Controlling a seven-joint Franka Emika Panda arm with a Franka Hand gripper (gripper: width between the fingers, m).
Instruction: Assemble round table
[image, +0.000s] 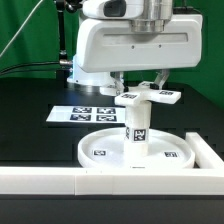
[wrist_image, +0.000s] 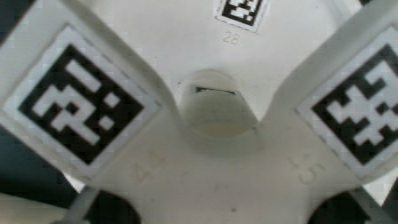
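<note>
The black worktop (image: 30, 110) carries the whole kit, with the arm's broad white wrist hanging over it. Below that wrist the hand (image: 143, 88) reaches straight down, one finger on each side of the part under it. The fingers are pressing on that part, so it is grasped.

The round rimmed disc (image: 95, 150) lies flat on the worktop. The short post (image: 135, 128) stands upright near its middle, its long axis vertical.

The cross-shaped piece (image: 152, 97) lies level at the post's top end, directly beneath the hand, its tagged arms spread sideways. In the exterior view its middle looks slightly toward the exterior view's right of the post's line.

In the wrist view the cross-shaped piece (wrist_image: 214, 150) fills the picture, and its smooth, closed face is toward the camera.

The coming move likely turns on bringing that piece in line with the post's vertical axis.
</note>
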